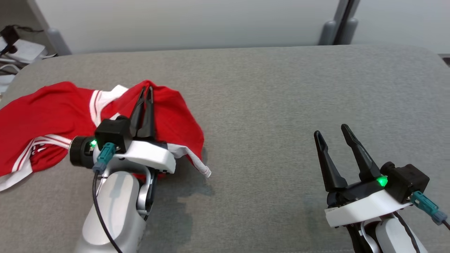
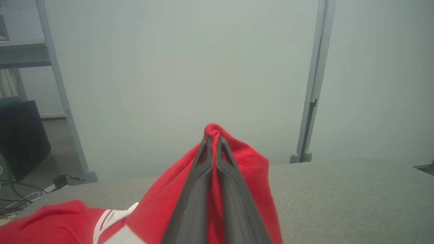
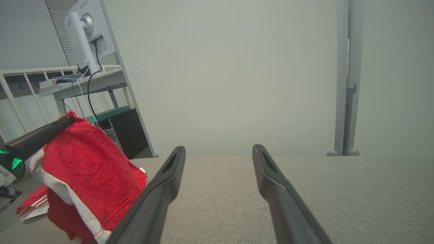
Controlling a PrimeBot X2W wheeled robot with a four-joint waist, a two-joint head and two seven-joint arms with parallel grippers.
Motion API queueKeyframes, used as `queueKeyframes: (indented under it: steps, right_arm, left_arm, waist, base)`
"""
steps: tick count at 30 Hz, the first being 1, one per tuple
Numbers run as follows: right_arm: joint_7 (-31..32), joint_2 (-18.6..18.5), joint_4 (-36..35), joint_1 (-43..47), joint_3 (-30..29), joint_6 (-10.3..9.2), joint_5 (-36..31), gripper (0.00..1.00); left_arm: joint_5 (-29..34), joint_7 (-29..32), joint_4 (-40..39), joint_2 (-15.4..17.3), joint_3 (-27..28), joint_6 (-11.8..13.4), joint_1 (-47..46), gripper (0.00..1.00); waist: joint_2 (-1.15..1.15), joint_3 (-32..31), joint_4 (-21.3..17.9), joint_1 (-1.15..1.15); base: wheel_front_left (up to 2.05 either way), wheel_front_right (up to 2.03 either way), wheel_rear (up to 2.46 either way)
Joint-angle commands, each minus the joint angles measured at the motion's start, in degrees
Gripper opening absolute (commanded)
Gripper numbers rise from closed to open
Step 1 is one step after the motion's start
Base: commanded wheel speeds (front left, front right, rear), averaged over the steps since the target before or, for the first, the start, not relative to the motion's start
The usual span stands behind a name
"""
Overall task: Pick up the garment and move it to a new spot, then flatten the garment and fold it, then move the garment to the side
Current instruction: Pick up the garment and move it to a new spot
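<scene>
A red garment (image 1: pixel 45 119) with white stripes and trim lies crumpled at the left of the grey table (image 1: pixel 267 105). My left gripper (image 1: pixel 147 90) is shut on a fold of it, and that pinched part is raised off the surface. The left wrist view has the red cloth (image 2: pixel 251 166) bunched around the closed fingers. From the right wrist view the lifted garment (image 3: pixel 88 169) hangs from the left fingers (image 3: pixel 40 134). My right gripper (image 1: pixel 330 130) stands open over bare table at the lower right, well apart from the cloth, with nothing between its fingers (image 3: pixel 274 183).
A pale partition wall (image 1: pixel 197 21) with posts runs behind the table's far edge. A desk with a monitor (image 3: pixel 84 30) and cables (image 1: pixel 14 45) stands off to the left. Grey table surface stretches between the two arms.
</scene>
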Motion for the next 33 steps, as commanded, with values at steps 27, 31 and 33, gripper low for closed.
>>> queueKeyframes:
  steps: [27,31,33]
  right_arm:
    - [-0.76,2.05,-1.83,-0.99,2.13,0.08,-0.15,1.00]
    - [-0.76,2.31,-1.69,-1.12,1.81,0.08,-0.18,1.00]
    - [-0.76,2.41,-1.50,-1.16,1.80,0.08,-0.19,1.00]
  left_arm:
    - [-19.24,-0.34,10.48,1.29,-27.01,2.76,-11.19,0.00]
    - [-21.98,-0.34,11.47,1.29,-32.01,2.39,-11.28,0.48]
    - [-23.45,-0.34,10.94,1.29,-32.89,3.01,-11.17,1.00]
  waist:
    - [0.00,2.29,-19.06,0.00]
    - [0.00,3.30,-19.06,0.00]
    - [0.00,3.62,-18.84,0.00]
  base:
    - [0.00,0.00,0.00]
    - [0.00,0.00,0.00]
    - [0.00,0.00,0.00]
